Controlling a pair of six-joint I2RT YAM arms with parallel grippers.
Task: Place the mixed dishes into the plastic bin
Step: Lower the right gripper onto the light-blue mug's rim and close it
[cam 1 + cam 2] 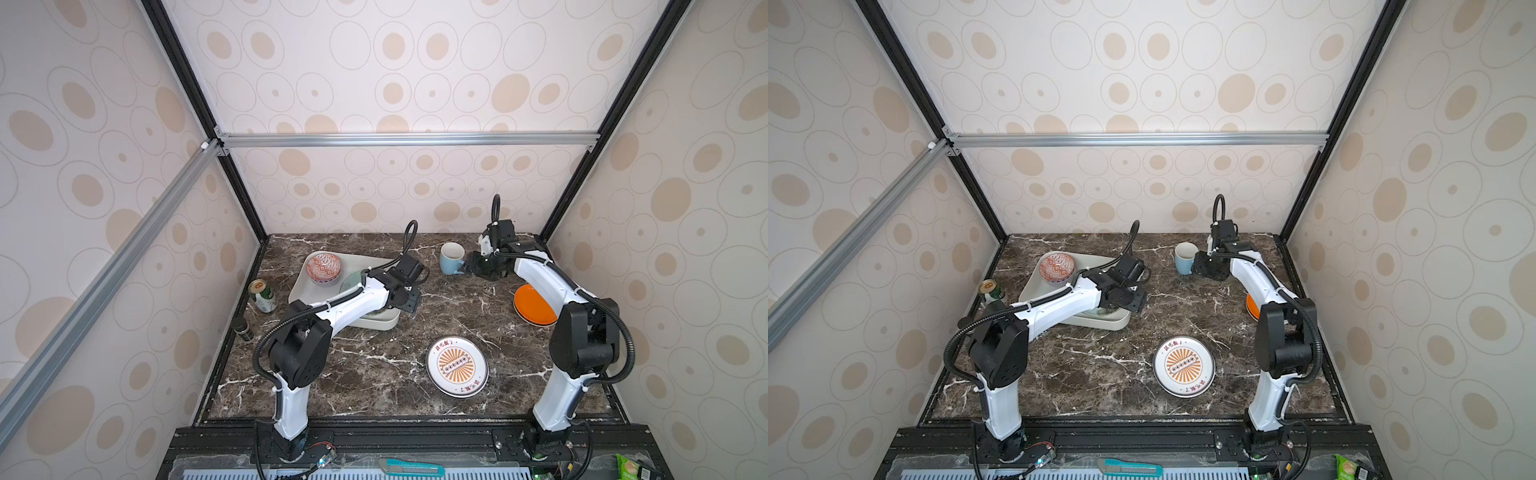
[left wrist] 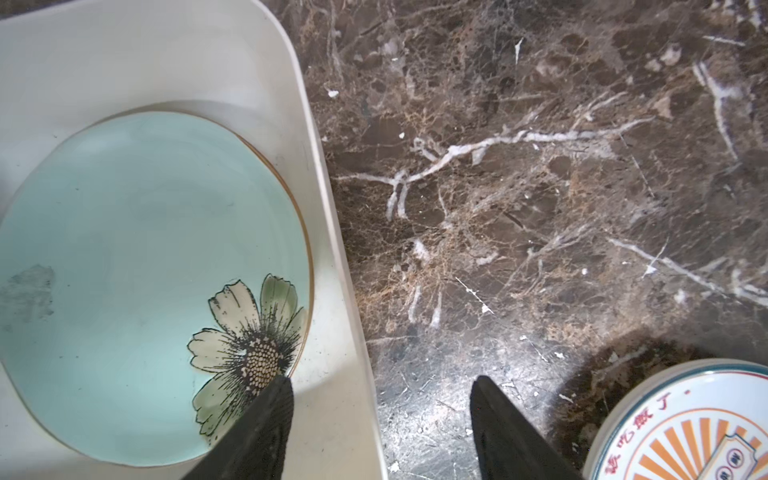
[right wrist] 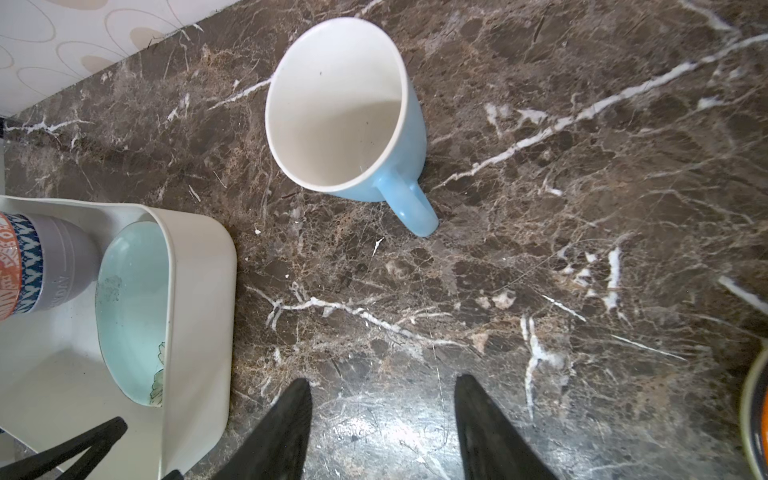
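Note:
The white plastic bin (image 1: 300,286) (image 1: 1032,286) stands at the back left. In it are a red-white patterned bowl (image 1: 323,267) (image 1: 1057,267), which looks nested in a lavender bowl (image 3: 66,257), and a teal floral plate (image 2: 145,270) (image 3: 133,311). My left gripper (image 2: 380,386) (image 1: 406,303) hangs open astride the bin's wall (image 2: 328,216), holding nothing. A light-blue mug (image 1: 451,257) (image 1: 1185,257) (image 3: 340,108) stands upright on the table. My right gripper (image 3: 382,386) (image 1: 471,267) is open just short of its handle. An orange plate (image 1: 534,307) and an orange-sunburst plate (image 1: 456,366) (image 1: 1183,365) (image 2: 685,428) lie on the table.
A green can (image 1: 262,295) (image 1: 992,289) and a small dark jar (image 1: 244,328) stand by the left wall beside the bin. The right arm partly covers the orange plate. A teal utility knife (image 1: 411,467) lies on the front ledge.

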